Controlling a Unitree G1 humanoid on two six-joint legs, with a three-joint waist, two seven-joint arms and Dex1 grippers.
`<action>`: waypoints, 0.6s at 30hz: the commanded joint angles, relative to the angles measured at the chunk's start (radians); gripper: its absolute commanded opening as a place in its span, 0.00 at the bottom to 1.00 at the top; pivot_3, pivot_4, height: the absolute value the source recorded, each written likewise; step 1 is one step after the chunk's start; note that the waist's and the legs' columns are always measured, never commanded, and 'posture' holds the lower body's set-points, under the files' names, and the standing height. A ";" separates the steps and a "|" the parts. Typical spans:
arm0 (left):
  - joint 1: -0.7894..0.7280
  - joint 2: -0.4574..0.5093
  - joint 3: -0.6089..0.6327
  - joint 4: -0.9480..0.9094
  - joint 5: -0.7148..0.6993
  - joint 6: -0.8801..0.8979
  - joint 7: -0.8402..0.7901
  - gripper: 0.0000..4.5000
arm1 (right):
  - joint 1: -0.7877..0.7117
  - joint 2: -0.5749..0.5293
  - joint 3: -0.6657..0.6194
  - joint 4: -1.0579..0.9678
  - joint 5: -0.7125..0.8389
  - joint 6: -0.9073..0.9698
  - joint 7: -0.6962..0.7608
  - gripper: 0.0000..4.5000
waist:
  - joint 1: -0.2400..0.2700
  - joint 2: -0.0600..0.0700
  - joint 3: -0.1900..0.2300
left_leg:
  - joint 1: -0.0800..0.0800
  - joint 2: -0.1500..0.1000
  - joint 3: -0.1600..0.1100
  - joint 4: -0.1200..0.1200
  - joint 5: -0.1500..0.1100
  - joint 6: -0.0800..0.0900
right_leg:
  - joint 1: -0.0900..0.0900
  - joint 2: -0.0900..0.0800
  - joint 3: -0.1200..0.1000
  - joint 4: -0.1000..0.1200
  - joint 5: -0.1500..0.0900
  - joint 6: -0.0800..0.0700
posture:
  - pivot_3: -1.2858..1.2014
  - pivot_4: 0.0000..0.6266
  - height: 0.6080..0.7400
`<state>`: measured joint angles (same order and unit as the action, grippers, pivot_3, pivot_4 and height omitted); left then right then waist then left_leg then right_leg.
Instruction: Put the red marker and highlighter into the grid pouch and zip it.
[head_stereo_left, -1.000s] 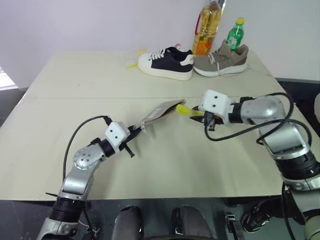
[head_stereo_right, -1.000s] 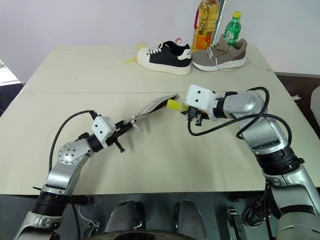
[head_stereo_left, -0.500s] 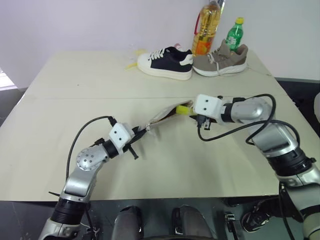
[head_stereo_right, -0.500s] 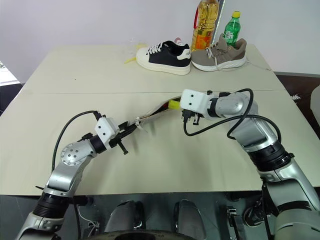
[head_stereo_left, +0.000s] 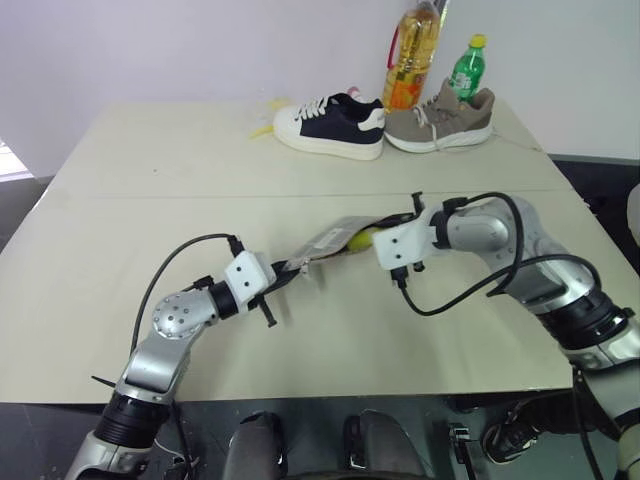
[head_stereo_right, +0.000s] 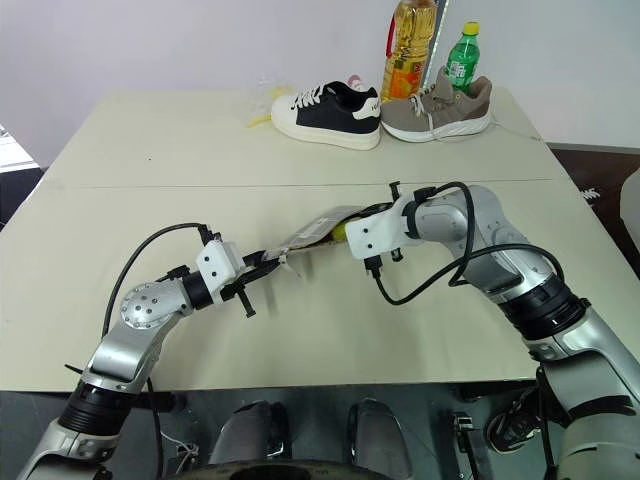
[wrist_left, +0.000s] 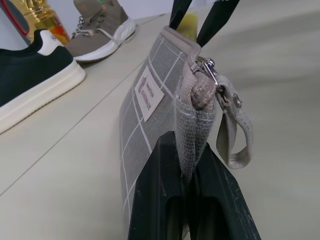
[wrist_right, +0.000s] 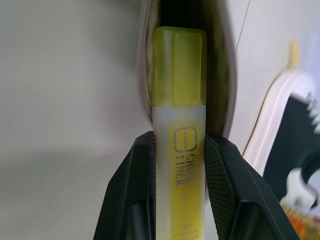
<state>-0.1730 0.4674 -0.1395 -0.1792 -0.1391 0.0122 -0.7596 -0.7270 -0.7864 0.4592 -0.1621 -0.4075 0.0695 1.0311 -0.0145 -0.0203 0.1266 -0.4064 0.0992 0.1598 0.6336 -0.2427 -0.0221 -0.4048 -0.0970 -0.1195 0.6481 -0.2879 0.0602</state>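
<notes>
1. Midway across the counter (head_stereo_left: 120, 220), the left pincer (wrist_left: 186, 172) was clamped fully shut on one end of the pouch (head_stereo_left: 330, 240), beside the zip pull and its fabric loop (wrist_left: 235, 132).
2. The pouch was held off the counter, its gridded side with the small white label (wrist_left: 149, 93) turned toward the far edge and its open mouth facing the right arm.
3. The right pincer (wrist_right: 180, 145) was partly closed around the highlighter (wrist_right: 178, 100), both black fingers (wrist_right: 135, 190) pressing its barrel.
4. The highlighter's yellow cap end sat inside the pouch's mouth, the rest still outside in the grip.
5. At the far edge stood a dark shoe (head_stereo_left: 330, 125), a grey shoe (head_stereo_left: 440, 120), an oil bottle (head_stereo_left: 412, 55) and a green bottle (head_stereo_left: 468, 68), well apart from the pouch.
</notes>
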 joint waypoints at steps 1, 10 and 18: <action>-0.021 -0.008 -0.006 -0.050 -0.016 -0.007 -0.005 0.00 | -0.011 0.035 -0.017 -0.053 0.006 -0.013 0.002 0.18 | 0.001 0.000 0.000 | 0.000 0.000 0.000 0.000 0.000 0.000 | 0.000 0.000 0.000 0.000 0.000 0.000 | 0.52 0.24 0.74; -0.014 -0.020 0.010 -0.048 -0.029 0.000 0.004 0.00 | 0.011 0.036 -0.071 -0.057 0.049 -0.033 0.026 0.71 | 0.001 0.000 0.000 | 0.000 0.000 0.000 0.001 0.000 0.000 | 0.001 0.000 0.000 0.000 0.000 0.000 | 0.52 0.24 0.74; -0.050 -0.112 0.090 0.003 -0.111 0.044 0.091 0.00 | -0.010 0.129 -0.425 -0.088 0.521 0.404 0.054 0.81 | 0.004 -0.001 0.000 | 0.000 0.000 -0.001 0.001 0.000 0.000 | 0.002 0.000 0.000 0.000 0.000 0.000 | 0.52 0.24 0.74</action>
<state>-0.1957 0.3669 -0.0855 -0.1633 -0.2165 0.0570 -0.6926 -0.7093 -0.6705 0.1220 -0.2057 -0.0087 0.3584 1.0878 -0.0106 -0.0210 0.1262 -0.4063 0.0991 0.1583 0.6351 -0.2428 -0.0218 -0.4027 -0.0970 -0.1198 0.6483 -0.2876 0.0601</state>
